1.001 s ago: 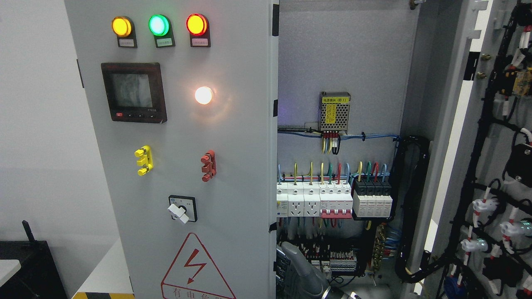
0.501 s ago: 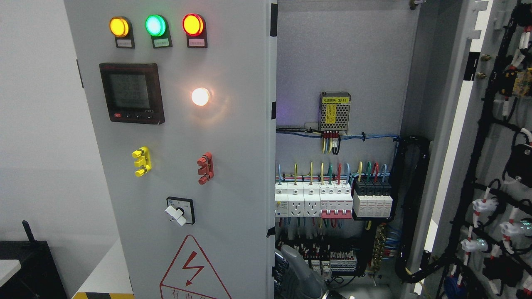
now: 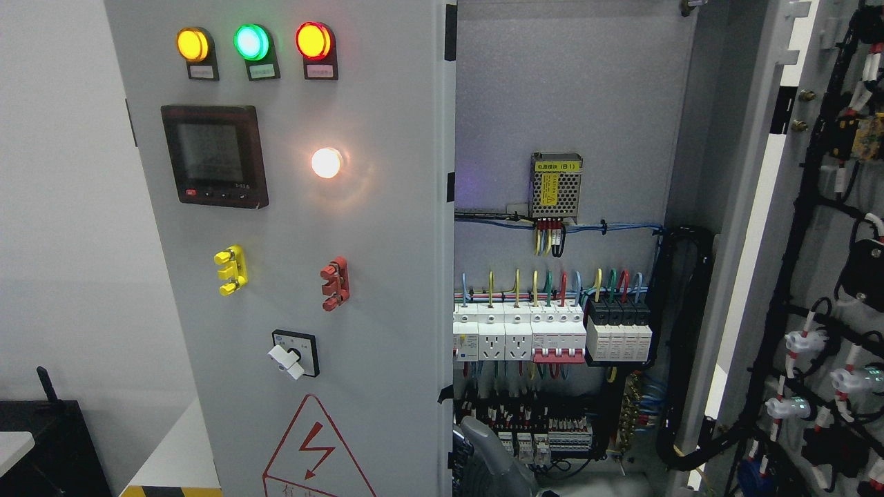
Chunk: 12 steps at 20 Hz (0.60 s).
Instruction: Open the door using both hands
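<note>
The grey cabinet's left door [image 3: 387,276] stands partly swung out, carrying three lamps, a meter, a lit white lamp and a rotary switch. Its free edge runs down near the picture's middle. The right door [image 3: 822,228] is swung wide open at the far right, with its wired inner side showing. Between them the cabinet's back panel [image 3: 566,90] is exposed. My right hand [image 3: 487,452], grey, shows only at the bottom edge, just right of the left door's free edge and close against it. Most of the hand is cut off by the frame.
Inside are a small power supply [image 3: 556,185], a row of breakers [image 3: 552,338] with coloured wires, and terminal blocks below. A black cable bundle [image 3: 680,345] loops down the right inner side. A black box [image 3: 41,442] and a white surface [image 3: 173,449] lie at lower left.
The left door's free edge has shifted a little to the left, widening the view inside. My right hand has moved left with it and sunk lower in the picture.
</note>
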Tool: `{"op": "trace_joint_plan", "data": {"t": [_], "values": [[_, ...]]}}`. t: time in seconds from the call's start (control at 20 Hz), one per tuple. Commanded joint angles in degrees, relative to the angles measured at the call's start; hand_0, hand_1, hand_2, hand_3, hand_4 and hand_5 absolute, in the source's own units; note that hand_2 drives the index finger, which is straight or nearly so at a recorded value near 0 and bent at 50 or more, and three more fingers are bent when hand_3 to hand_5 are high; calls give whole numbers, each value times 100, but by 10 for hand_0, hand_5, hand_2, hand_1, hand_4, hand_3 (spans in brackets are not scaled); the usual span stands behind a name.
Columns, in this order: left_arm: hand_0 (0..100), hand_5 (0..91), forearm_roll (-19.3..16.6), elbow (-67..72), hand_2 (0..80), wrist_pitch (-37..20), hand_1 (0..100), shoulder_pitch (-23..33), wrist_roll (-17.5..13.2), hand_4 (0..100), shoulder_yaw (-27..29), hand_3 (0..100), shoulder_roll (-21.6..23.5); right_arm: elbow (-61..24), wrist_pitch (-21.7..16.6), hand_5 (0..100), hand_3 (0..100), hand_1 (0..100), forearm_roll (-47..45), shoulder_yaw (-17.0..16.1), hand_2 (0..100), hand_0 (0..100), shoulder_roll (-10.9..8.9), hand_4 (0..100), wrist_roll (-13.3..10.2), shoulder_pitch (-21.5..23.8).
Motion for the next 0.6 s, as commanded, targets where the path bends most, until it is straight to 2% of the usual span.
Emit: {"op": "trace_joint_plan", "data": {"t": [0.0,0.55], "values": [[0,0,-35,0,0,0,0,0,0,27,-140,0,5,-190,-8,0,0,0,-6,80,0,223,-4,0,38,75],[0,0,-35,0,0,0,0,0,0,26,-140,0,5,-542,-8,0,0,0,-331,273,0,223,-4,0,38,224]]}}
